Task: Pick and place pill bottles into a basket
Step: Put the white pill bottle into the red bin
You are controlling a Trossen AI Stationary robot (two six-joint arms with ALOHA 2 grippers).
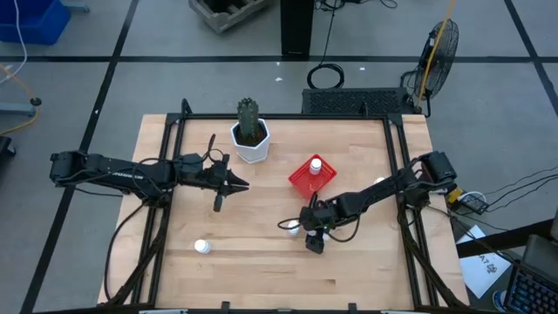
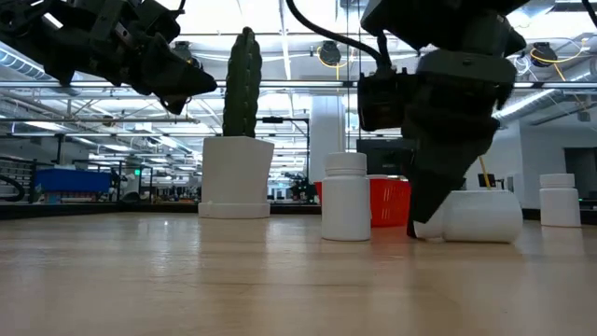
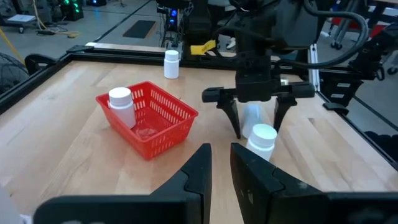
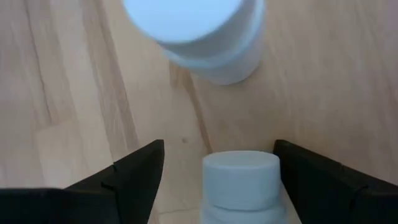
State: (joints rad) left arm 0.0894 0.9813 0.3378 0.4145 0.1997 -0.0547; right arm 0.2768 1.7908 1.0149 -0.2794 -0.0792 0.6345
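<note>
The right arm reaches from the desk's [image 1: 261,270] right edge toward the middle, its wrist bent so that the right tool [image 1: 314,234] points down at a slant. Its fingers stand wide apart, straddling a pill bottle lying on its side [image 4: 241,180] without touching it. The left arm stretches level from the left edge, and the left tool [image 1: 237,184] hangs above the desk near the cactus pot [image 1: 251,139] with its fingers nearly closed and nothing between them.

The high view shows the red basket [image 1: 303,180] right of the pot, one pill bottle in the basket [image 1: 316,164], and a lone pill bottle near the front left [image 1: 201,247], well apart from everything else.

The left wrist view adds what the high view hides: the toppled bottle sits between the right tool's dark fingers [image 3: 232,116], with an upright pill bottle [image 3: 262,140] just beside it, and a far pill bottle [image 3: 171,64] stands near the desk's right rail.

The low view shows the toppled bottle resting flat on the wood, and the basket behind the upright one.
</note>
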